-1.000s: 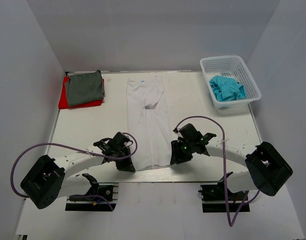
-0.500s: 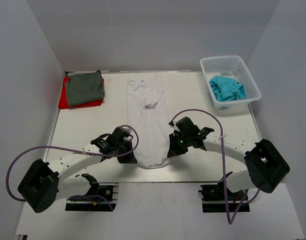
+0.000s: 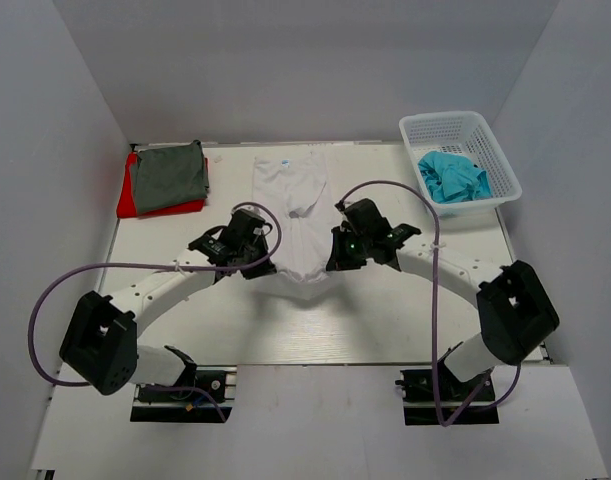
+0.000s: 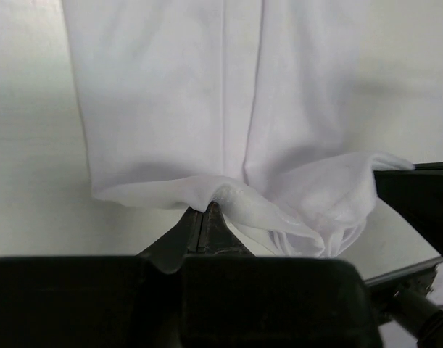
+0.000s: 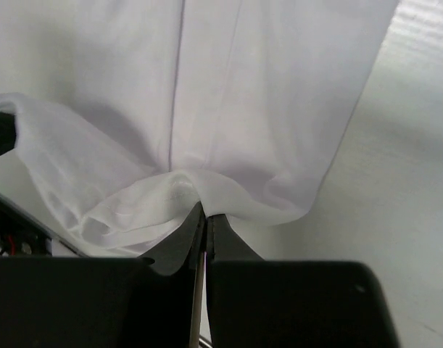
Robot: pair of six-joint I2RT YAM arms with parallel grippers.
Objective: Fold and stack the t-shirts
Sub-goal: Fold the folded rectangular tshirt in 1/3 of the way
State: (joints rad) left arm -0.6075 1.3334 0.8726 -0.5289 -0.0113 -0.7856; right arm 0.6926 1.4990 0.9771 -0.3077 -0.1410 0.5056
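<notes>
White shirt (image 3: 290, 190) lies lengthwise at the middle of the table (image 3: 385, 310), collar end toward the far edge. Its near hem is lifted and carried partway up the body.

Top view: the left gripper (image 3: 263, 262) and right gripper (image 3: 335, 262) each hold one corner of that hem. The cloth sags in a shallow curve between them. A grey shirt (image 3: 170, 175) sits folded on a red shirt (image 3: 128, 200) at the far left. A teal shirt (image 3: 452, 177) lies crumpled in the basket (image 3: 495, 150) at the far right.

Left wrist view: the jaws are pinched tight on a thin lip of white cloth. Loose layers bunch to the right of the pinch, and I cannot tell whether every layer is caught.

Right wrist view: the jaws are likewise clamped on a small fold of the hem, with slack cloth billowing to the left.

Risks, as judged:
- Both grips take very little cloth, so a pull against table friction could slip a corner free and collapse the fold.
- If only the upper layer is held, the lower layer would trail behind and crease inside the fold.
- The sagging middle may touch down ahead of the corners, leaving a curved, uneven edge.
- Uneven travel between the arms would skew the hem against the collar line, giving a crooked piece for the stack.
</notes>
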